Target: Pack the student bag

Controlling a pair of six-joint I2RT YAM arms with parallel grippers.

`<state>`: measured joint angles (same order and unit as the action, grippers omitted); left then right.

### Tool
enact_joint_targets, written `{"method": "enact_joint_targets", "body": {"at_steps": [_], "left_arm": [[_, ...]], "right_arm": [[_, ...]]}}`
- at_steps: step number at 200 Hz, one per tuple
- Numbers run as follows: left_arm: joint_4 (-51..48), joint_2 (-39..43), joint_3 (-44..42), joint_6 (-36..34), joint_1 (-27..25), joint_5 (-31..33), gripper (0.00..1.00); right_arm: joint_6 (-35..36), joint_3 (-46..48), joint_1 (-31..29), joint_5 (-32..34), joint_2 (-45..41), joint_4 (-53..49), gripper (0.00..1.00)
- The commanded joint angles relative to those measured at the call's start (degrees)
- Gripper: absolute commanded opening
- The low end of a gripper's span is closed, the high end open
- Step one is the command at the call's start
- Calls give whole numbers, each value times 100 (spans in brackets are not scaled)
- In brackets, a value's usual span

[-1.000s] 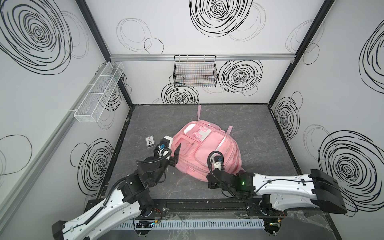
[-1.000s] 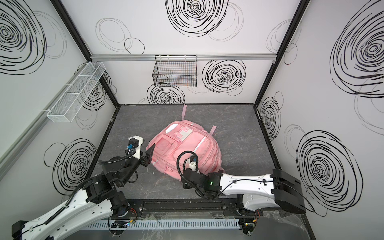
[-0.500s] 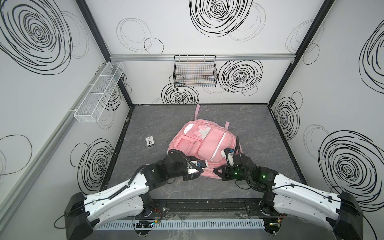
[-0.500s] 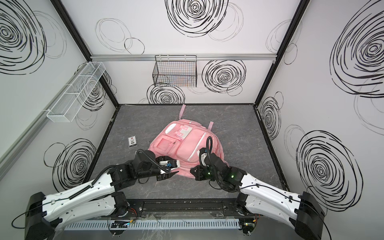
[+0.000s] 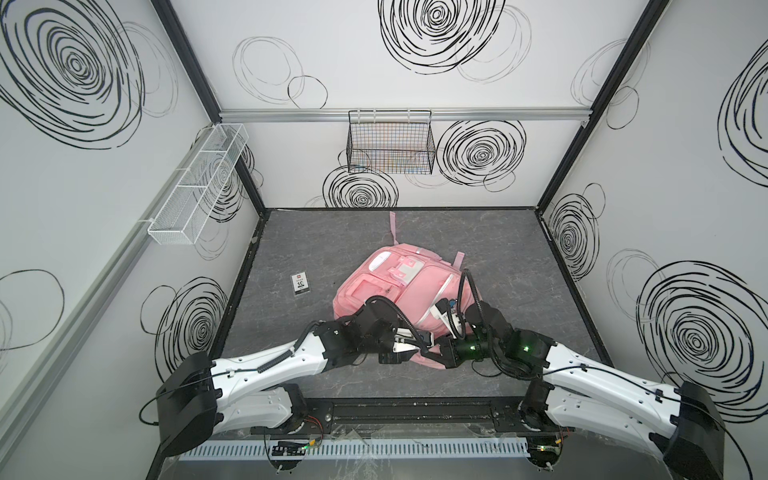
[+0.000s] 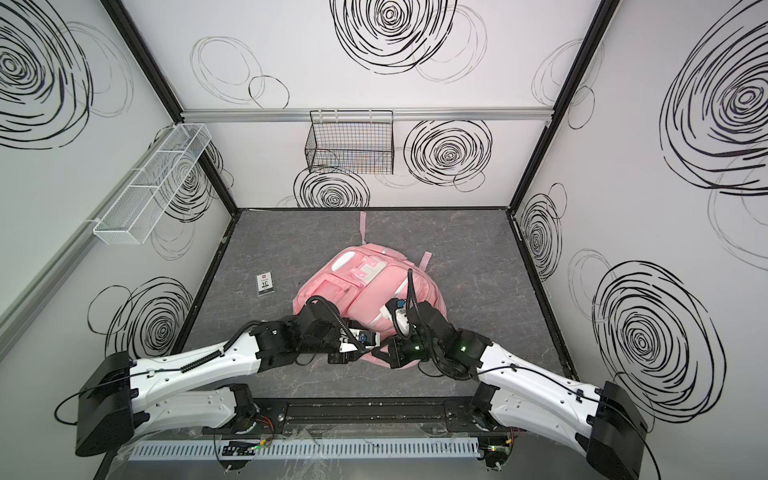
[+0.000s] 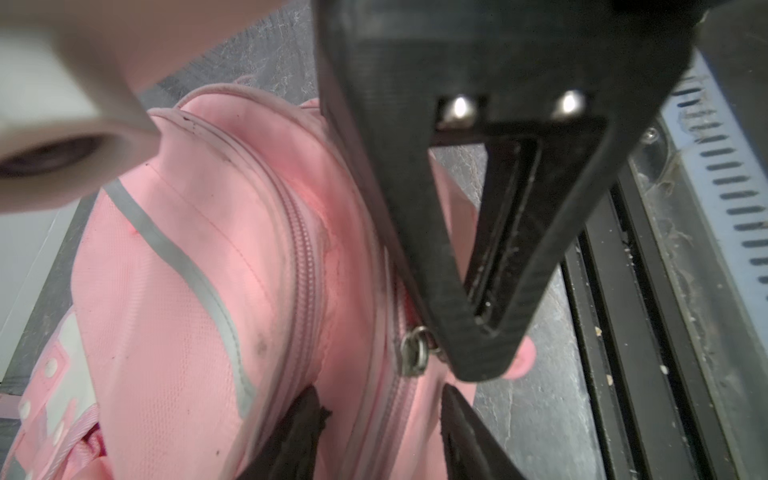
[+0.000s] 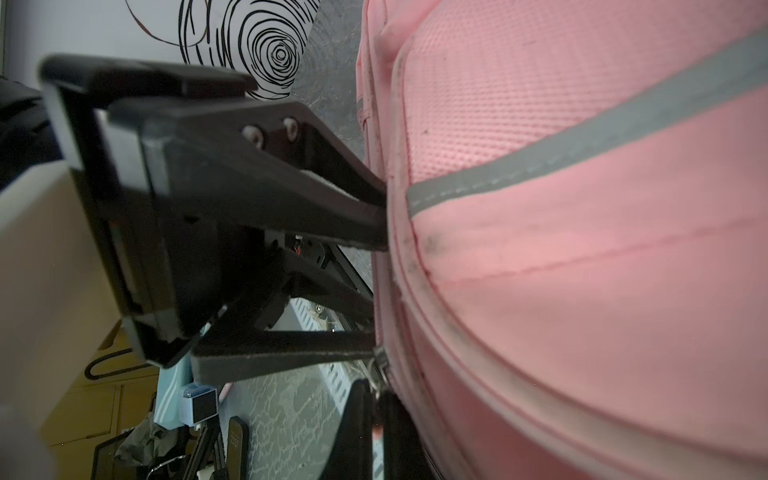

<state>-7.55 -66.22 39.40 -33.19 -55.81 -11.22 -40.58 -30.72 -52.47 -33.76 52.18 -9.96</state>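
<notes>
The student bag (image 5: 399, 286) is a pink backpack lying on the grey floor in both top views (image 6: 365, 286). My two grippers meet at its near edge. In the left wrist view my left gripper (image 7: 381, 392) is open, its two fingers (image 7: 299, 436) straddling the bag's zipper seam (image 7: 307, 266). My right gripper (image 8: 376, 395) is shut on the pink zipper pull, just below the metal slider ring (image 7: 415, 349). Seen from the left wrist, the right gripper (image 7: 478, 365) covers most of the pull. In a top view the left gripper (image 5: 409, 351) and right gripper (image 5: 430, 354) almost touch.
A small card marked 10 (image 5: 300, 284) lies on the floor left of the bag. A black wire basket (image 5: 390, 143) hangs on the back wall and a white mesh shelf (image 5: 199, 183) on the left wall. The black front rail (image 5: 415, 411) runs on the near side of both grippers.
My left arm has swung from the bag's left side to its near edge, uncovering the card, and its jaws have narrowed. The right gripper stayed shut and the bag shifted a little.
</notes>
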Motion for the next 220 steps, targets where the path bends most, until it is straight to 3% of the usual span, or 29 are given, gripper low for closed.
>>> {"method": "enact_joint_targets", "body": {"at_steps": [1,34,77,119,122,220], "left_arm": [[622,163,-156,-132,158,31,47],[416,136,-188,-304,185,58,27],[202,150,-187,-446,201,198,17],[203,501,-320,-451,353,293,4],[216,530,-339,-453,372,296,0],[433,1217,-736,-583,650,639,0]], "right_arm": [[227,-170,-35,-568,-86,396,0],[335,-282,-1,-490,-60,246,0],[494,-497,189,-293,-25,-147,0],[800,-1014,364,432,90,-1379,0],[812,-1043,370,466,90,-1462,0],[777,-1304,643,1016,-162,-3071,0]]}}
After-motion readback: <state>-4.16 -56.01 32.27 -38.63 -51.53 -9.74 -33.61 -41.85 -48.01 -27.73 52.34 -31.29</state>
